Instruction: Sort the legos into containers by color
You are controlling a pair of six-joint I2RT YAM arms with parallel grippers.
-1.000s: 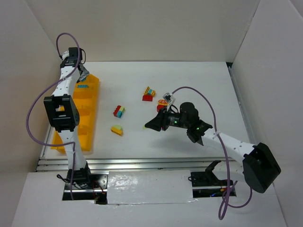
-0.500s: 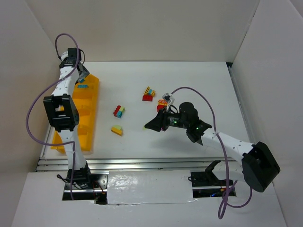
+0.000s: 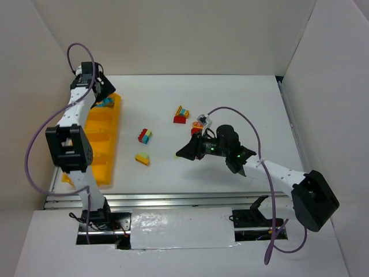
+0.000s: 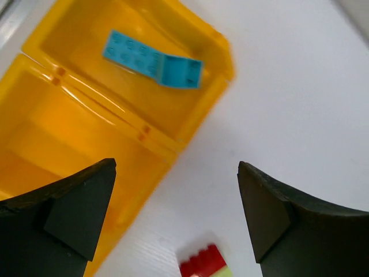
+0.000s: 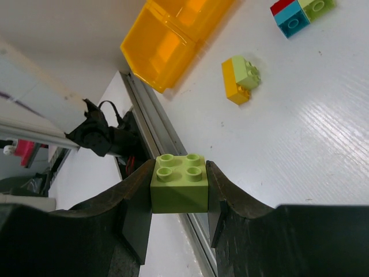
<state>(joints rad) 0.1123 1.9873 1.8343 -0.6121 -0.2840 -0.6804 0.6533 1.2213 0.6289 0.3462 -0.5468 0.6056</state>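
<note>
From above, your left fingers (image 3: 102, 92) hung over the far end of the yellow tray (image 3: 95, 153), which lay along the left side of the surface (image 3: 242, 98). A teal brick (image 3: 106, 104) sat in the tray's farthest compartment. Your right fingers (image 3: 185, 152) hovered over the middle of the surface. Four clumps lay loose there: a red-yellow-teal clump (image 3: 181, 113) farthest out, a red-orange clump beside your right gripper, a red-teal-green clump (image 3: 145, 136) nearer the tray, and a yellow-green clump (image 3: 142, 158) nearest you.

In the left wrist view, your left fingers (image 4: 92, 196) stood wide apart with nothing between them. Beyond them the teal brick (image 4: 154, 60) lay flat in the end compartment of the yellow tray (image 4: 226, 53). A red piece (image 4: 202, 262) showed on the surface at the bottom edge.

In the right wrist view, your right fingers (image 5: 137, 208) were clamped on a green brick (image 5: 179, 184), studs up, raised off the surface (image 5: 300, 133). The yellow-green clump (image 5: 241, 78) and the red-teal-green clump (image 5: 300, 11) lay beyond, and the yellow tray (image 5: 173, 34) farther still.
</note>
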